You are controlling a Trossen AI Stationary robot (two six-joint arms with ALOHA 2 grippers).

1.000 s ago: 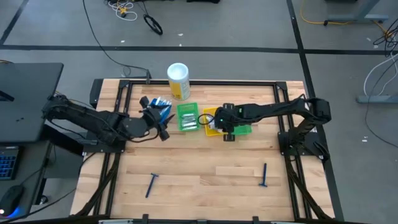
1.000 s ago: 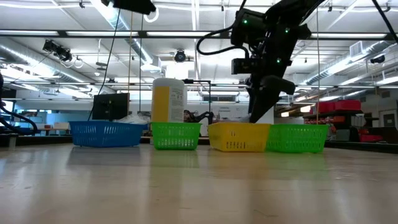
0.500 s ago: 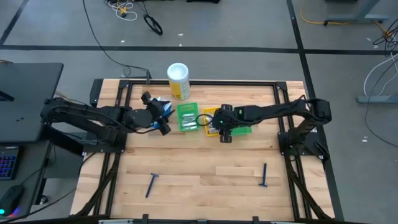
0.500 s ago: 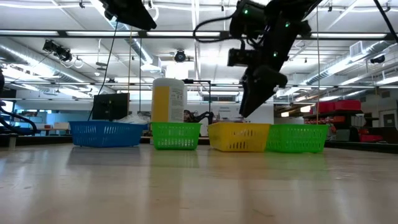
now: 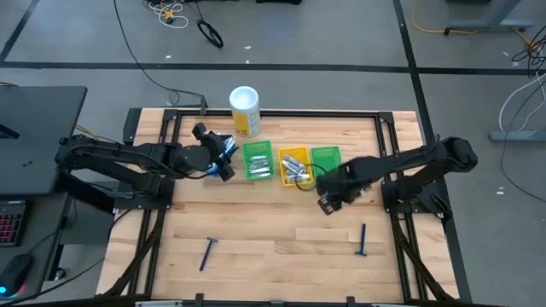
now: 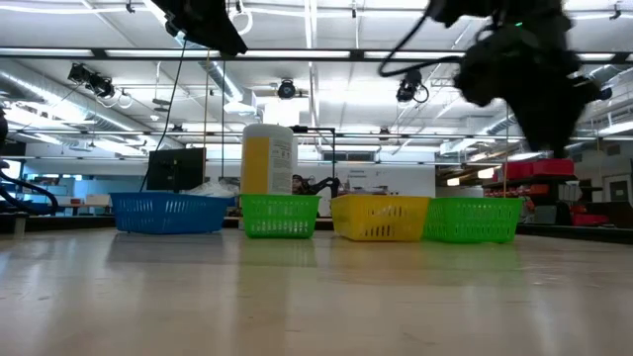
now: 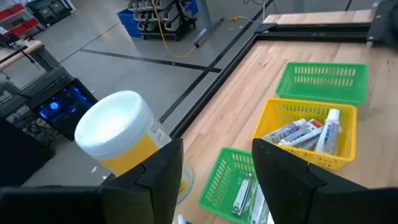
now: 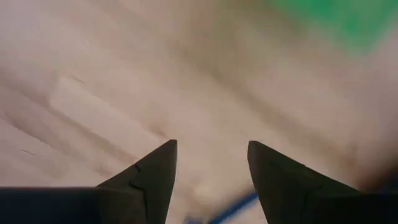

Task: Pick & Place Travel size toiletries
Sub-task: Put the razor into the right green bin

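Table (image 5: 273,230) of pale wood planks is filling the middle of the high view, with the two dark arms reaching in from either side. The left arm is stretching across the far left part, and the left gripper (image 5: 223,159) is hanging above the blue bin (image 6: 170,212), its fingers (image 7: 163,177) standing wide apart with nothing between them. The right arm is angling in from the right edge, and the right gripper (image 5: 328,203) is hovering over bare wood just in front of the bins, its fingers (image 8: 152,177) also spread wide and holding nothing.

A tall white-and-yellow canister (image 5: 245,110) is standing upright at the far edge, behind the row. Four bins are sitting side by side along the far part of the table: the blue bin at the left, then a green bin (image 5: 258,161), then a yellow bin (image 5: 293,165), then a second green bin (image 5: 327,157) at the right.

The small white toothpaste tubes (image 7: 303,132) are lying in a heap inside the yellow bin. Small silver nail clippers are lying in the green bin beside it. Contents of the blue bin are showing only partly under the left gripper, too hidden to tell.

Two dark blue razors are lying loose on the near part of the table, well apart: one razor (image 5: 209,252) near the left, the other razor (image 5: 362,240) near the right, close to the right gripper.
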